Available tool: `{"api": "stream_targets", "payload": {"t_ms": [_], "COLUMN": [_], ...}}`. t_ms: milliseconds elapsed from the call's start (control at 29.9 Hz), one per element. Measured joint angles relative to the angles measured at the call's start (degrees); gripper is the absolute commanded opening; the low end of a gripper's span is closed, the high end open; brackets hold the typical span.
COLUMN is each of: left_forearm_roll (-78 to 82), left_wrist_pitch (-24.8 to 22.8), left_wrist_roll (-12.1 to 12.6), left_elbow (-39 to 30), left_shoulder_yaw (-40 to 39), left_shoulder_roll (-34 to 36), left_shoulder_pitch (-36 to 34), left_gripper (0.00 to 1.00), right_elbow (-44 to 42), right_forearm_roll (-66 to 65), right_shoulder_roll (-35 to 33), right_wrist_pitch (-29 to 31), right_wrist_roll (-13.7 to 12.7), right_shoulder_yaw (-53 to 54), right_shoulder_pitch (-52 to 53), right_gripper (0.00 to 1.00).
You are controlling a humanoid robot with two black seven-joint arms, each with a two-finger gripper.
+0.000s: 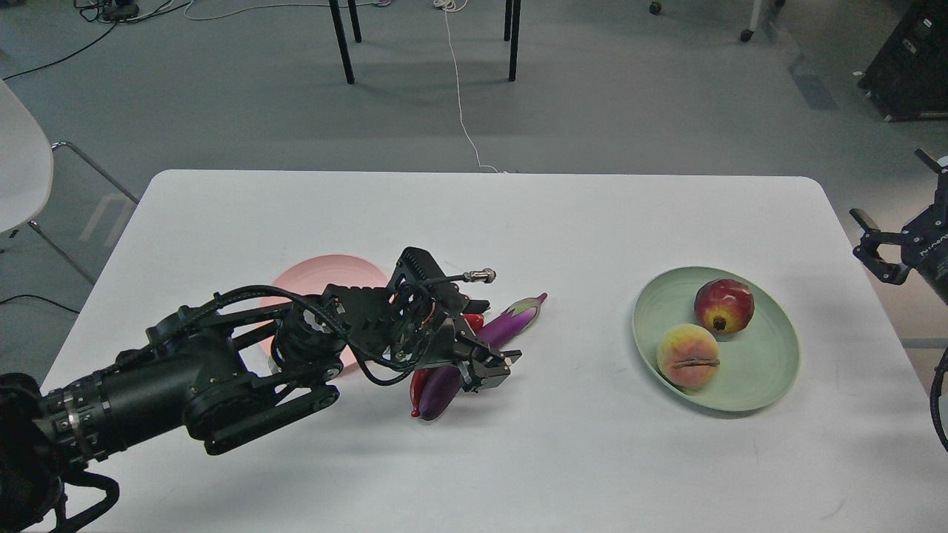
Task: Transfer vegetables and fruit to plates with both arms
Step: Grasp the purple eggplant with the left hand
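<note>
The purple eggplant (516, 320) and the red chili (416, 390) lie side by side on the white table (578, 459), between the plates. My left gripper (481, 337) is low over their middle, its jaws spread and straddling both; whether it touches them is unclear. My left arm hides much of the pale pink plate (326, 269), whose visible part holds nothing. The pale green plate (770, 389) at the right holds the dark red pomegranate (723, 304) and the yellow-pink peach (688, 354). My right gripper (870, 246) is open and empty at the right edge, off the table.
Black chair legs (342, 41) and a white cable (463, 111) are on the grey floor beyond the table's far edge. A white chair (22, 178) stands at the far left. A black case (907, 66) is at the top right.
</note>
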Motion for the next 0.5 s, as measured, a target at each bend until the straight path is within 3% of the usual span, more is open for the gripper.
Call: {"api": "stream_targets", "payload": {"t_ms": [501], "left_forearm_roll": [0.01], "left_wrist_pitch": [-0.02], "left_wrist_roll": [0.24], "left_elbow": [1.78], "left_shoulder_yaw": [0.04], "left_shoulder_roll": [0.28], "left_shoulder_pitch": [3.27], "left_gripper": [0.42], "right_elbow": [0.49], "right_forearm_roll": [-0.18], "right_shoulder_roll": [0.02], "right_wrist_pitch": [0.0], "right_wrist_roll": [-0.04], "right_shoulder_yaw": [0.81], "right_shoulder_pitch": [0.12], "right_gripper": [0.98]}}
